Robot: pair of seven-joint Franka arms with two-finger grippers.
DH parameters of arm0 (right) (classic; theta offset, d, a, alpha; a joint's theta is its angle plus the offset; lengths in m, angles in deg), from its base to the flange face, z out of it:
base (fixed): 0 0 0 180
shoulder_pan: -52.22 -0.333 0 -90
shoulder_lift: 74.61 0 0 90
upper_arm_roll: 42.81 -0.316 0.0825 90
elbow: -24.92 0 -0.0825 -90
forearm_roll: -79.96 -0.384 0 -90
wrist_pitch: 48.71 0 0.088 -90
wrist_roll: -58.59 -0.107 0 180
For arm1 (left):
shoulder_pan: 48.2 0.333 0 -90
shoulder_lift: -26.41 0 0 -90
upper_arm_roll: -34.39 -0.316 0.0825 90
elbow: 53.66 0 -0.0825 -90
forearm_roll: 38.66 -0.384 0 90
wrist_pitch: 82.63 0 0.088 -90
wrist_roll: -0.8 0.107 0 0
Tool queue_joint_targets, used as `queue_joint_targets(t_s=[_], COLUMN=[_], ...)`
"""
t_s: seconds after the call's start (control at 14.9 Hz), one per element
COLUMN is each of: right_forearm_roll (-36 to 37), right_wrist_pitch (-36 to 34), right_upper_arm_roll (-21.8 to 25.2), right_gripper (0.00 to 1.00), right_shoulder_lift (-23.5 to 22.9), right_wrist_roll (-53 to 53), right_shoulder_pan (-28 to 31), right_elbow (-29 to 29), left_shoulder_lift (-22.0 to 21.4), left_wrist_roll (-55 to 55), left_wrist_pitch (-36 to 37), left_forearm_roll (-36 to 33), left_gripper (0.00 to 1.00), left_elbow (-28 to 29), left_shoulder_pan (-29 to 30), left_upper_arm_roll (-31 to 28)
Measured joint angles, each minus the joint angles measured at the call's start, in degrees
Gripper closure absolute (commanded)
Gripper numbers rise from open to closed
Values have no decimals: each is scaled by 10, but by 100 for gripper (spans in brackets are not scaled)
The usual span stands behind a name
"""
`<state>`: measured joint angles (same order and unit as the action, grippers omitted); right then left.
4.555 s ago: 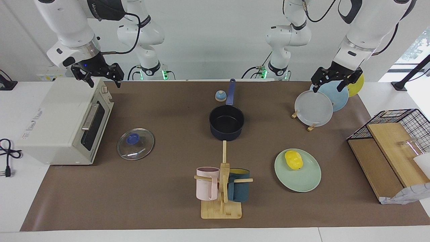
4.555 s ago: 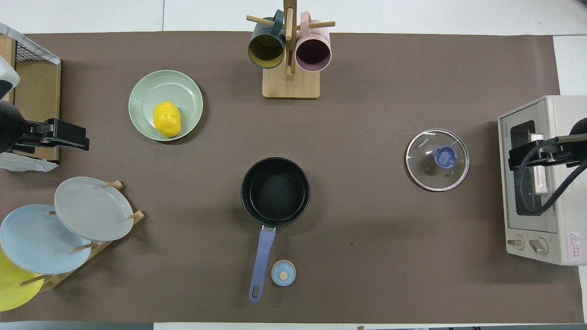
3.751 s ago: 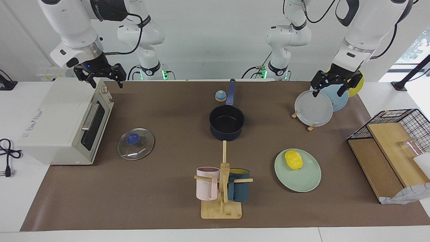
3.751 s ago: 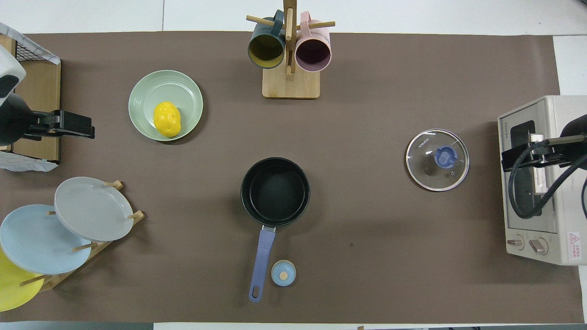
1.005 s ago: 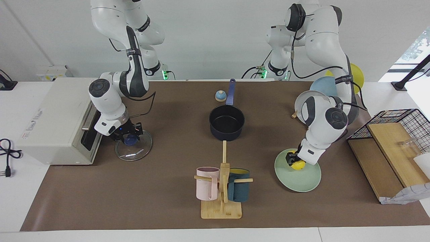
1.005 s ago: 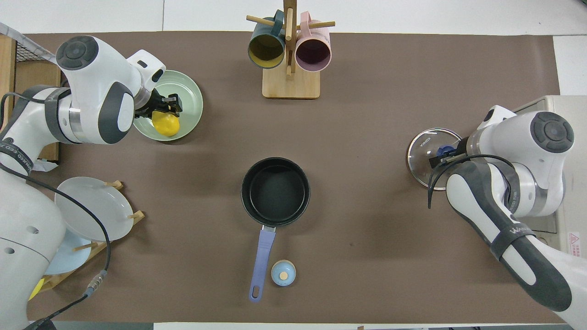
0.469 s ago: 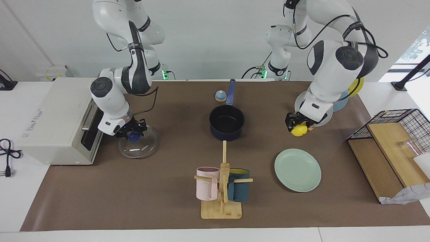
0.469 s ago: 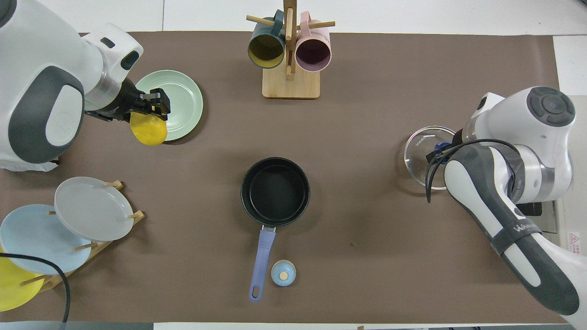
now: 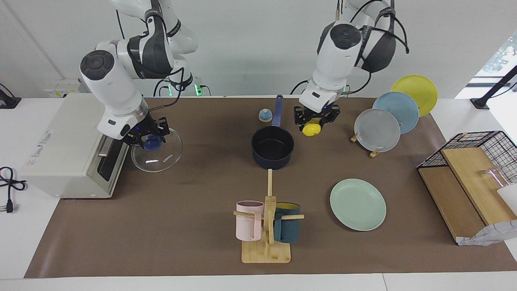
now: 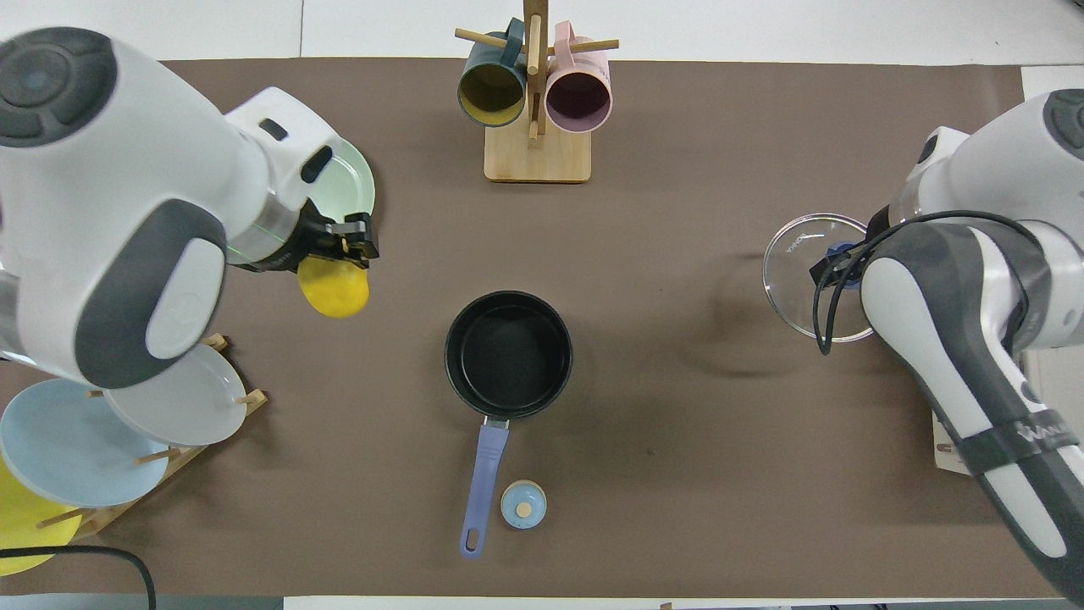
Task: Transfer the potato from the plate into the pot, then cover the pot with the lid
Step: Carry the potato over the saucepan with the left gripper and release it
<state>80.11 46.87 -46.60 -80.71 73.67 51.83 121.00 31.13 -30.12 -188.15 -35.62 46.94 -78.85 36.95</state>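
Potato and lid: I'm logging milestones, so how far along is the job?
Done: the potato is off the plate, clamped in the left gripper in the air beside the pot. In hand: the right gripper holds the lid up by its knob. Left: drop the potato in and cover the pot.

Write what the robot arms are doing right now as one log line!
left gripper: holds potato aloft beside pot | right gripper: holds lid aloft | plate: empty

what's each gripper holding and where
Left gripper holds the potato by its top. Right gripper holds the lid by its knob, lifted.
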Motion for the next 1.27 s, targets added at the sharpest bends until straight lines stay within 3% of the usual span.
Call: queue_joint_targets(t_s=[0.27, 0.47, 0.74, 1.27], right_forearm_roll=[0, 0, 0, 0], right_wrist_pitch=[-66, -73, -73, -72], right_upper_arm_roll=[-5, -7, -8, -8], right_gripper=[100, 100, 100, 100], right_shoulder_lift=[31, 34, 33, 33], right_wrist_roll=[-5, -16, -18, -18], right_shoulder_pan=[0, 0, 0, 0], right_elbow=[-34, -29, -20, -19], left_shoulder_lift=[2, 14, 30, 94], left_wrist_roll=[-27, -20, 40, 56], left_wrist_pitch=[-113, -178, -204, -263], left_forearm_roll=[1, 1, 1, 1], left_gripper=[100, 100, 100, 100], left_elbow=[87, 130, 147, 161], left_shoulder_pan=[-79, -97, -96, -103], left_upper_arm_roll=[1, 1, -5, -4])
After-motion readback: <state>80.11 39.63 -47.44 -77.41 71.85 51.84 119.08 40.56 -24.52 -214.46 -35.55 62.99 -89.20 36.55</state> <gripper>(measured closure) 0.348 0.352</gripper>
